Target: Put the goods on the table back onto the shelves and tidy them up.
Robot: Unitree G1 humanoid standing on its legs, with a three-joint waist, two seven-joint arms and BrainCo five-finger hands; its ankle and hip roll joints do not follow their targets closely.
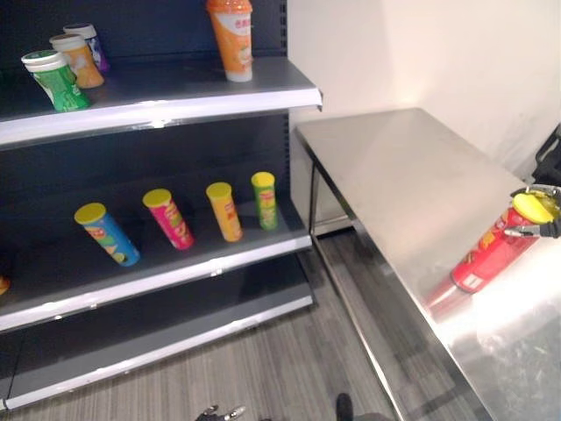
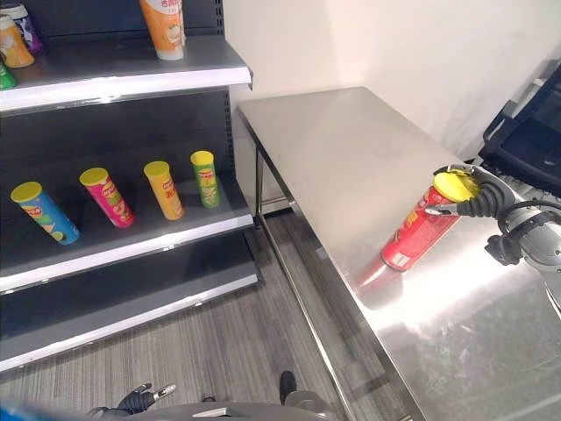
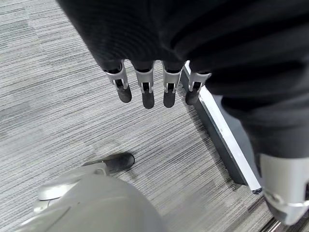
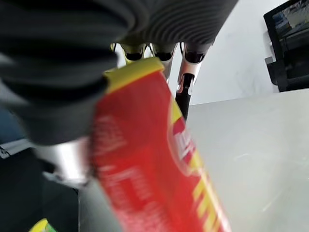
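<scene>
A red chip can (image 2: 419, 230) with a yellow lid stands upright on the steel table (image 1: 412, 175), its base near the front edge. My right hand (image 2: 480, 200) is closing on its lid end. In the right wrist view the red can (image 4: 154, 159) lies against the palm, with the fingers (image 4: 186, 82) curled past the lid. My left hand (image 3: 145, 92) hangs low over the grey floor with relaxed, straight fingers and holds nothing. Blue (image 1: 107, 234), pink (image 1: 168, 219), orange (image 1: 224, 211) and green (image 1: 265, 200) cans stand on the middle shelf (image 1: 175, 274).
The top shelf (image 1: 158, 112) carries a tall orange cup (image 1: 231, 39) and green (image 1: 55, 81), orange (image 1: 77, 60) and purple (image 1: 90, 44) tubs. A bare bottom shelf (image 1: 158, 338) sits near the floor. Black equipment (image 2: 530, 132) stands past the table's right end.
</scene>
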